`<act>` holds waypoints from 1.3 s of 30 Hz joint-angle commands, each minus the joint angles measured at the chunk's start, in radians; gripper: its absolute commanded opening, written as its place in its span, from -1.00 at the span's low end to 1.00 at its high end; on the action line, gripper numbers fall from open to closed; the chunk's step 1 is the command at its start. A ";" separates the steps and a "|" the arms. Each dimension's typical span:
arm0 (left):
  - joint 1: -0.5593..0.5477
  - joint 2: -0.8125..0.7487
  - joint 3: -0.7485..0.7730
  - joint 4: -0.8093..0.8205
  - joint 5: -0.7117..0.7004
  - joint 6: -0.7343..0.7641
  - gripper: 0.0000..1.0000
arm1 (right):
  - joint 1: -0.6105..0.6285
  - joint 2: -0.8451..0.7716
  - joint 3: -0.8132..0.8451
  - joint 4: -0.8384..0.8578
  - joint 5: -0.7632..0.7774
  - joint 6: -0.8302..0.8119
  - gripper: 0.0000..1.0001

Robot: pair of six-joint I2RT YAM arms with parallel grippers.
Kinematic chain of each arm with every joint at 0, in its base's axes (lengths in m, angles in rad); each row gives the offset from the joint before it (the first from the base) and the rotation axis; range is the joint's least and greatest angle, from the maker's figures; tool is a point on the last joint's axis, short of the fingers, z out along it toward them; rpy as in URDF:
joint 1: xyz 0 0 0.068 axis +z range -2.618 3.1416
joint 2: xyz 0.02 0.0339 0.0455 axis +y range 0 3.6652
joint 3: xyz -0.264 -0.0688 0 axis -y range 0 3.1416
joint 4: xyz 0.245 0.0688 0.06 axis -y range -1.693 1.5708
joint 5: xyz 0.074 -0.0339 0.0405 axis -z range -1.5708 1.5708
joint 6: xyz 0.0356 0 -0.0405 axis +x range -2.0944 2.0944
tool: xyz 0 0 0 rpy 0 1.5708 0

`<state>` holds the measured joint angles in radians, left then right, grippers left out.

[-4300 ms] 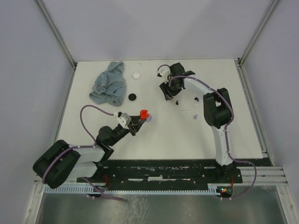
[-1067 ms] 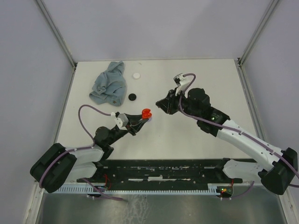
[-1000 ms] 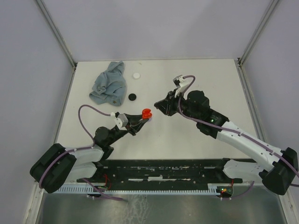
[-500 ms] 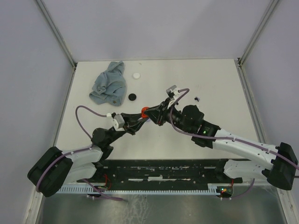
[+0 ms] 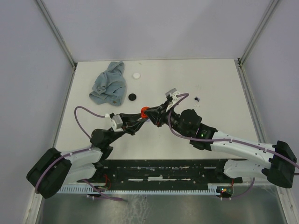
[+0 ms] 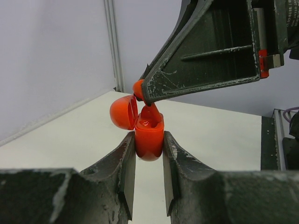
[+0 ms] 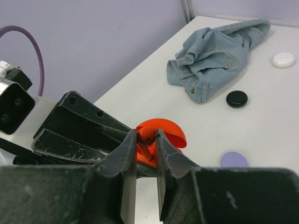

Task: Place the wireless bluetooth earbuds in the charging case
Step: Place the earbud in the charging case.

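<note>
**Surface:** flat matte white table [image 5: 187,74], rectangular. Black base plate [image 5: 163,170] runs along the near edge, with both arm bases on it.

**Room:** plain pale lavender-grey wall panels [image 5: 154,28] on three sides. Bare metal corner posts [image 5: 56,30] at the back L and R. Light is even.

**Item 1:** small glossy red charging case [image 6: 149,144], egg-shaped, held upright off the table at about mid-table. Its round lid [image 6: 124,112] is swung open to one side.

**Item 2:** L gripper [image 6: 149,140], fingers pressed onto the red charging case from both sides.

**Item 3:** small red earbud [image 7: 145,135], directly above the case mouth. The lower part seems to dip into the opening; can't tell if it is seated.

**Item 4:** R gripper [image 7: 145,140], tips pinching the red earbud and coming in from opposite the L gripper.

**Item 5:** crumpled blue denim cloth [image 5: 110,84], back L of the table.

**Item 6:** flat round discs, one each:
- white disc [image 5: 136,74], just R of the cloth
- black disc [image 5: 132,96], near the cloth's front edge
- lavender disc [image 7: 233,159], on the table near the case

**Item 7:** tiny loose plastic bits [image 5: 196,98], on the table well R of the grippers. Too small to tell apart.
</note>
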<state>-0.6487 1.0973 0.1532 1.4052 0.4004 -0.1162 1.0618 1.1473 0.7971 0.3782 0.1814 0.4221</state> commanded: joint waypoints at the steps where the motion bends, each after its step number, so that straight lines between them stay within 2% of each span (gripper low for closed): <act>1: -0.007 -0.021 0.028 0.077 0.001 -0.042 -0.94 | 0.011 0.001 -0.001 0.056 0.036 -0.029 -0.71; 12: -0.008 -0.036 0.032 0.075 -0.056 -0.069 -0.95 | 0.031 0.003 -0.004 0.056 0.059 -0.034 -0.70; 22: -0.009 -0.029 0.051 0.027 -0.125 -0.042 -0.94 | 0.087 -0.003 0.016 -0.018 0.165 -0.038 -0.49; 39: -0.014 0.000 0.044 0.047 -0.081 -0.018 -0.95 | 0.120 -0.013 0.045 -0.087 0.209 -0.002 -0.17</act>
<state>-0.6586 1.0901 0.1658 1.3895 0.3168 -0.1558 1.1767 1.1477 0.7982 0.2890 0.3801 0.4076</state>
